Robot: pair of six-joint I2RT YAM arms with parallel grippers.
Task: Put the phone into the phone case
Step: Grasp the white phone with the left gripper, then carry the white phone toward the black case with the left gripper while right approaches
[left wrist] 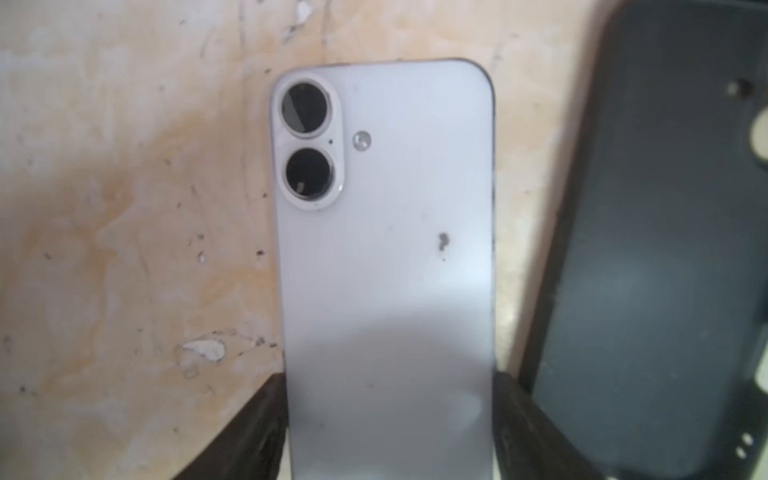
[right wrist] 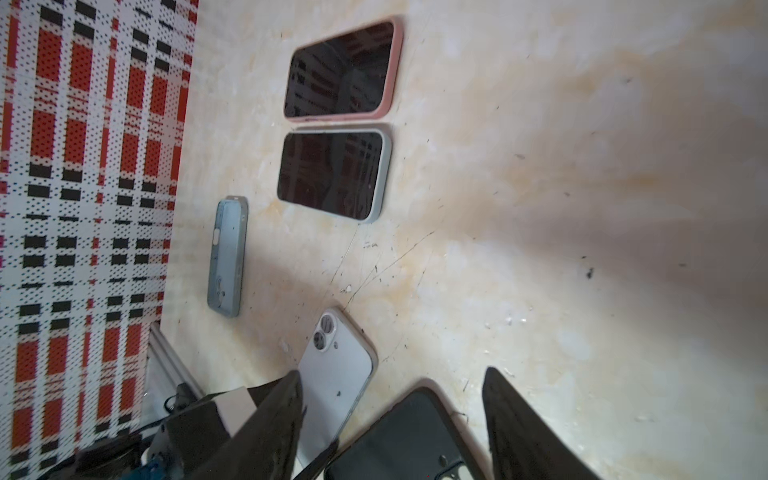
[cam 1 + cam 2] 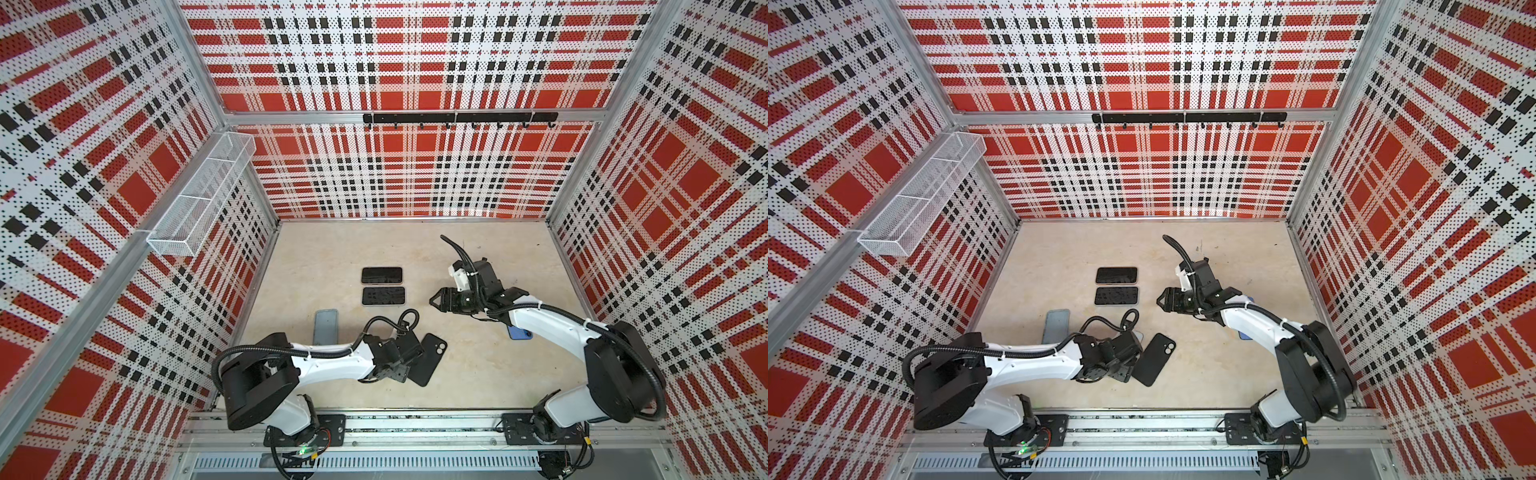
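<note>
A white phone with two camera lenses shows its back in the left wrist view. My left gripper is shut on it, one black finger against each long edge. In both top views the gripper covers most of the phone, low over the table. A black phone case lies right beside it, its open side up. My right gripper hovers open and holds nothing, farther back, facing the phone and the black case.
Two cased phones lie face up side by side at mid-table, one pink-rimmed, one pale. A grey-blue case lies near the left wall. A blue item sits under the right arm. A wire basket hangs on the left wall.
</note>
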